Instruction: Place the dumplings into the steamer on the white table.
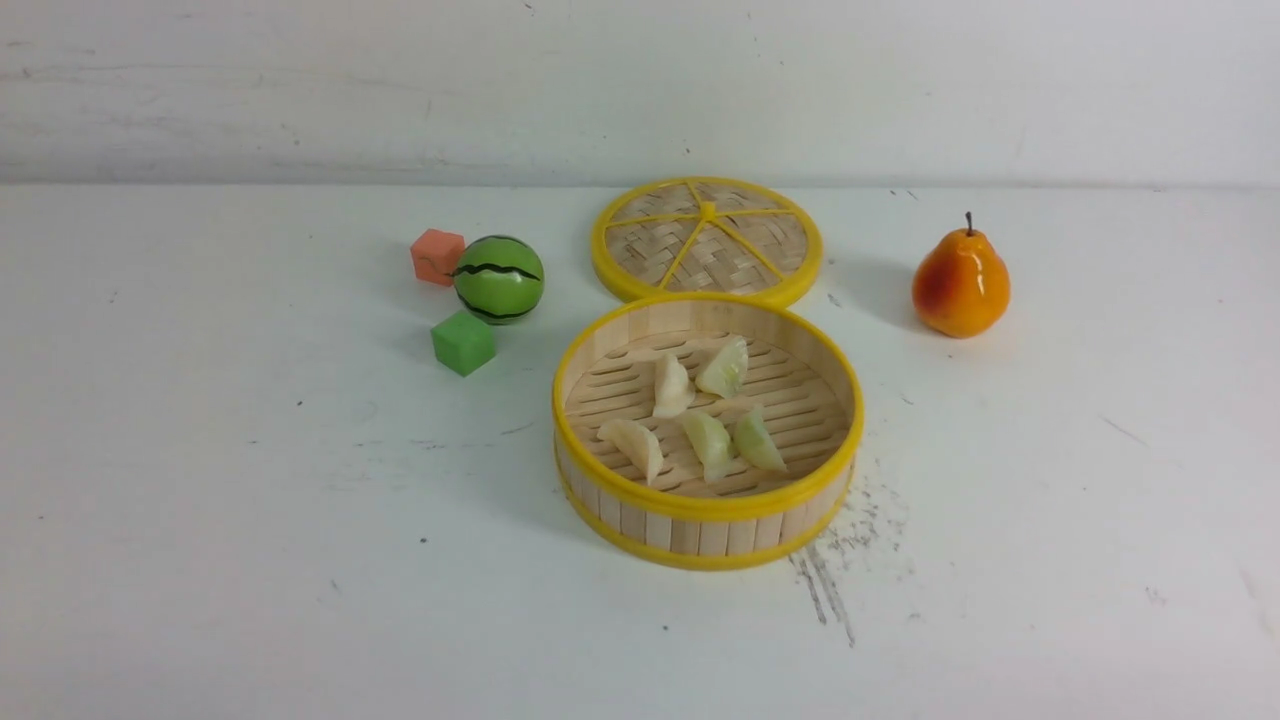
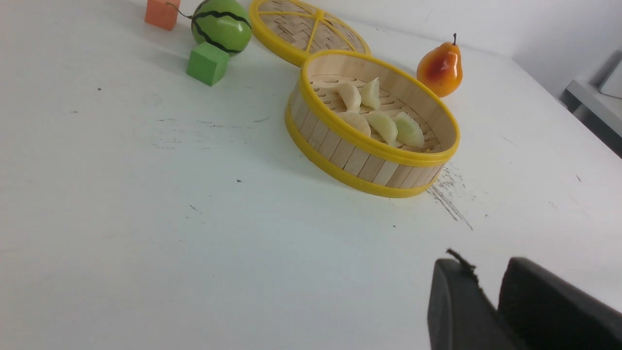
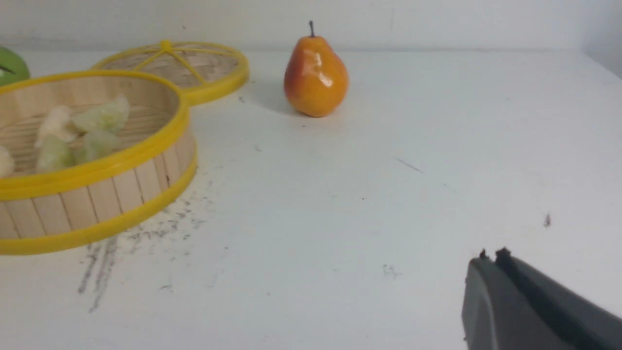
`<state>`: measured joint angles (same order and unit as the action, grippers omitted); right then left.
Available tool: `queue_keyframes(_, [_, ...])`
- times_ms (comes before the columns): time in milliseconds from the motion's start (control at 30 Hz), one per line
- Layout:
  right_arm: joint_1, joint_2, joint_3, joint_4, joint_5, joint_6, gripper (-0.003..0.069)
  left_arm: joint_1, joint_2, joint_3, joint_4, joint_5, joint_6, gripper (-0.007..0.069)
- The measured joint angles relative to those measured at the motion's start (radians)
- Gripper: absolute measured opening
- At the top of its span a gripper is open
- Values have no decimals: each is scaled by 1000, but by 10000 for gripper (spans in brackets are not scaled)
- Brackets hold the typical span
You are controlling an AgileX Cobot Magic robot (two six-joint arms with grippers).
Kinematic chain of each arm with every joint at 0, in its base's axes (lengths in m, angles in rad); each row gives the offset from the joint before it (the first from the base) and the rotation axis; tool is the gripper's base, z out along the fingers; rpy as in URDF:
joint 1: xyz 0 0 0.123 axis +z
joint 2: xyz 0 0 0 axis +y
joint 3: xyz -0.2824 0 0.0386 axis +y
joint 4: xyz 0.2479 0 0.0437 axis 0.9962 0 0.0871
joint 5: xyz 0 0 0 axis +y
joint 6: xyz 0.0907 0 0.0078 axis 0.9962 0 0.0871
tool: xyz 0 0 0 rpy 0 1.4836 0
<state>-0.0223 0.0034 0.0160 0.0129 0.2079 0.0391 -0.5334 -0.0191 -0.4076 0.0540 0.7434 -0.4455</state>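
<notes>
The steamer [image 1: 700, 505], a round bamboo basket with yellow rims, stands mid-table on the white table [image 1: 250, 550]. Several pale pleated dumplings [image 1: 708, 440] lie on its slatted floor. Neither gripper shows in the front view. In the left wrist view my left gripper [image 2: 483, 266] hangs over bare table, well short of the steamer [image 2: 369, 165], its dark fingers slightly apart with nothing between them. My right gripper [image 3: 491, 257] is shut and empty, off to the side of the steamer [image 3: 97, 194]; the dumplings [image 3: 97, 119] show over its rim.
The flat woven lid [image 1: 706, 240] lies just behind the steamer. An orange-yellow pear [image 1: 960, 285] stands at the back right. A toy watermelon ball [image 1: 498, 279], a green cube [image 1: 463, 343] and an orange cube [image 1: 437, 256] sit at the back left.
</notes>
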Motion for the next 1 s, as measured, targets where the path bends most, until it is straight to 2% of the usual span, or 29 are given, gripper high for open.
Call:
queue_keyframes(333, [-8, -14, 8, -3, 144, 4, -21, 0, 0, 0, 1, 0, -1, 143])
queue_keyframes(1000, [-8, -14, 3, -3, 168, 4, -13, 0, 0, 0, 1, 0, -2, 145])
